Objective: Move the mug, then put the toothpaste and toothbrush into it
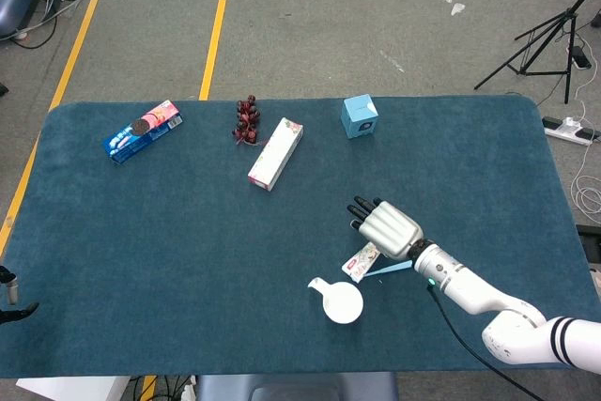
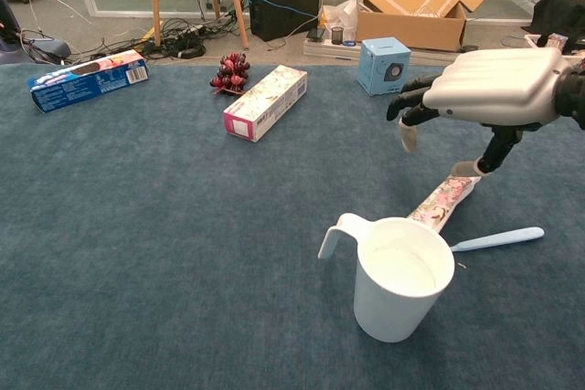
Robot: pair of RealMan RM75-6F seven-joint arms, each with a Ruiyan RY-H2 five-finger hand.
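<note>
A white mug (image 2: 398, 285) (image 1: 342, 302) stands upright near the table's front edge, handle to the left. Just behind it a floral toothpaste tube (image 2: 441, 202) (image 1: 362, 261) lies flat, its cap at the far end. A light blue toothbrush (image 2: 498, 239) (image 1: 390, 269) lies to the right of the mug. My right hand (image 2: 489, 89) (image 1: 386, 226) hovers low over the tube's cap end, palm down, fingers spread and empty; the thumb tip is at the cap. My left hand is at the left edge of the head view.
A pink-and-white box (image 2: 266, 101), dark red grapes (image 2: 232, 72), a small blue box (image 2: 383, 64) and a blue biscuit pack (image 2: 88, 79) sit along the far part of the table. Cardboard boxes and cables lie beyond the far edge.
</note>
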